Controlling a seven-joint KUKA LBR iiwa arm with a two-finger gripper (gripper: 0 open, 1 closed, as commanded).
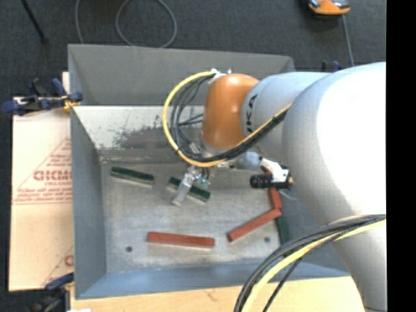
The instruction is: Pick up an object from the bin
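Camera view: the grey metal bin [86, 194] holds six small things, all straight sticks or bars with flat faces and square edges. I take the long red-brown bar [180, 240], which lies flat near the bin's lower wall, as the landmark.

Three things are red-brown with a matt surface. The first is the landmark bar itself. The second red-brown bar [253, 226] lies just to the right of the landmark, tilted, with its right end higher. A shorter red-brown piece [275, 199] stands above that raised end, very near to it; I cannot tell if they touch.

Three things are green. A thin dark green stick [132, 175] lies above the landmark's left end, well apart from it. A short green block [200, 191] lies above the landmark's middle. A dark green piece [281, 230] is at the far right of the landmark, partly hidden by the arm.

The gripper [184, 191], of bright metal, is down at the short green block, at about its middle. Whether it is open or closed on the block, I cannot tell. Above it sits the smooth, rounded orange cover [224, 112], with yellow and black cables [170, 119] looping around.

The bin's floor is dull and has dark speckled marks near the far wall.
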